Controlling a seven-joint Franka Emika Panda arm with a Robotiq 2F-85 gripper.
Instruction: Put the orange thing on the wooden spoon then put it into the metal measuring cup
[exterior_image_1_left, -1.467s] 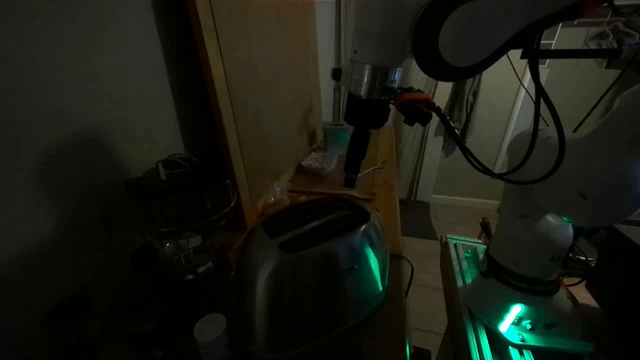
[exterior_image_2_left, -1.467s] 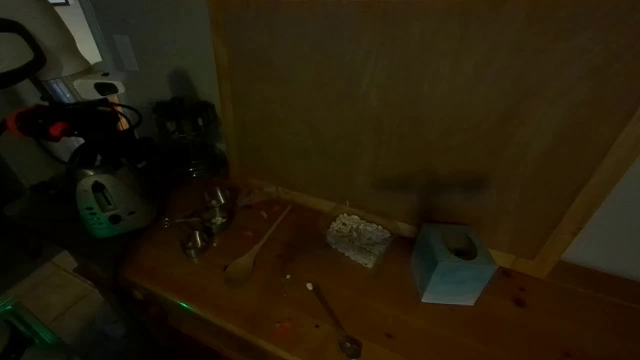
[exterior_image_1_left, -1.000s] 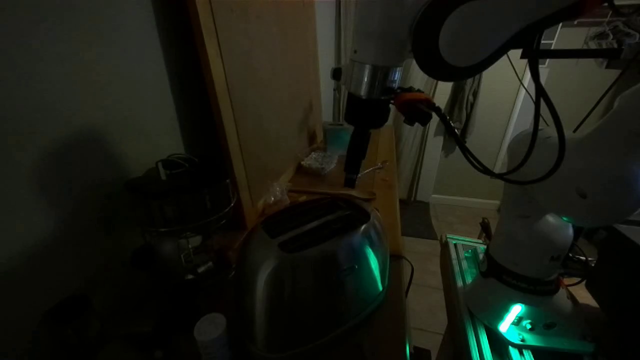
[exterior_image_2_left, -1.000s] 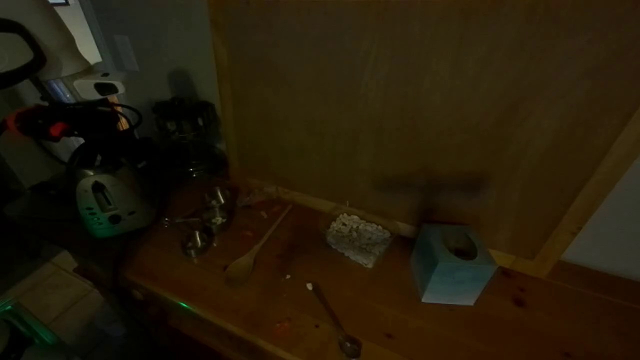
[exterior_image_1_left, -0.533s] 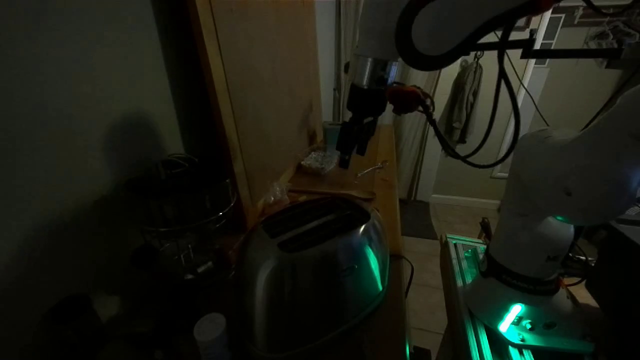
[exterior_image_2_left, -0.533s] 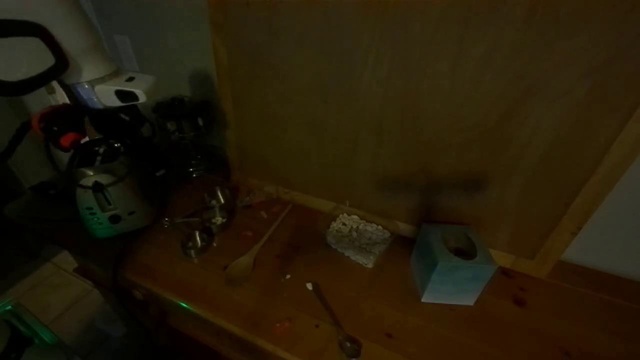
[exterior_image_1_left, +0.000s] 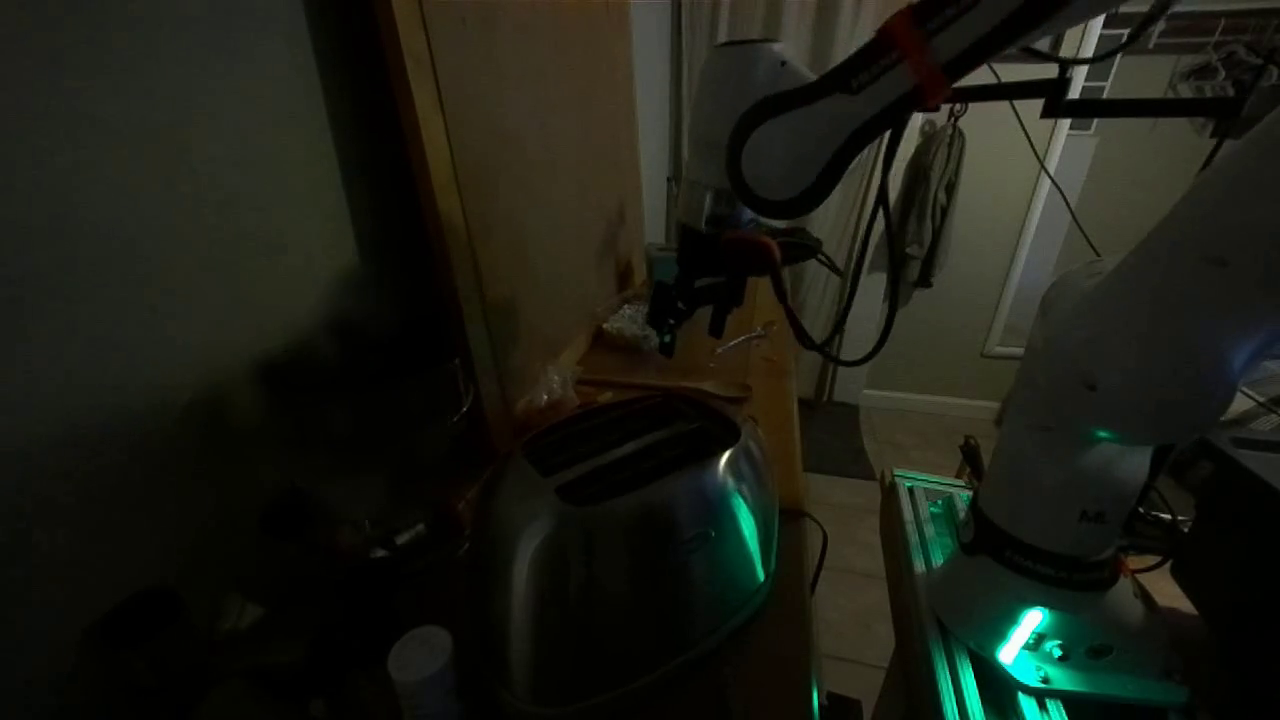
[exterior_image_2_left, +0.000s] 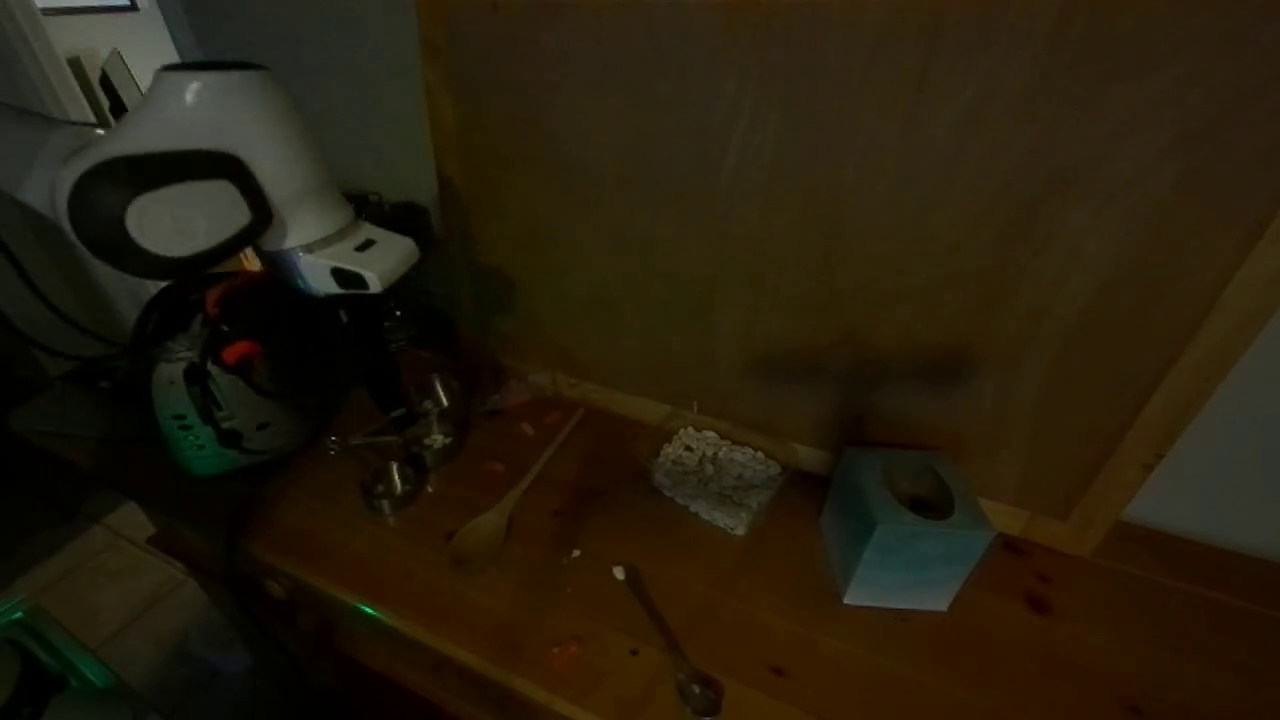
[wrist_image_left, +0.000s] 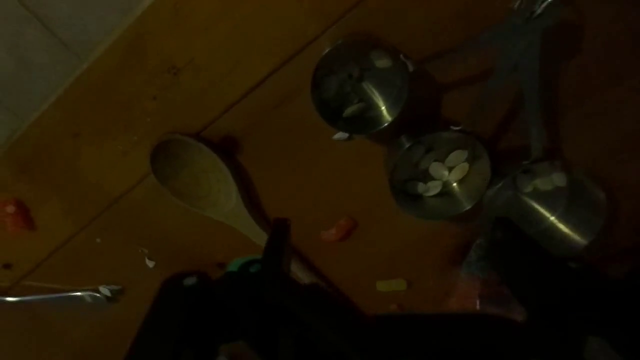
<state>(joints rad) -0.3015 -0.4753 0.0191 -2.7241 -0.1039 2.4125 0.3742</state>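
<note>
Down comes the arm (exterior_image_2_left: 215, 200) in an exterior view, nearer the metal measuring cups (exterior_image_2_left: 392, 487) than before! Wrist view: hand (wrist_image_left: 390, 224) spread, grasping nothing; orange piece (wrist_image_left: 340, 230) on the tabletop (wrist_image_left: 300, 180) between wooden spoon (wrist_image_left: 195, 175) and cups; descending this wide could knock either. In an exterior view, the toaster (exterior_image_1_left: 620, 560) likely hides that piece.

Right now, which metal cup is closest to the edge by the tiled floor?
The cup nearest the wooden spoon's bowl; the middle cup and third cup sit farther from that edge.
</note>
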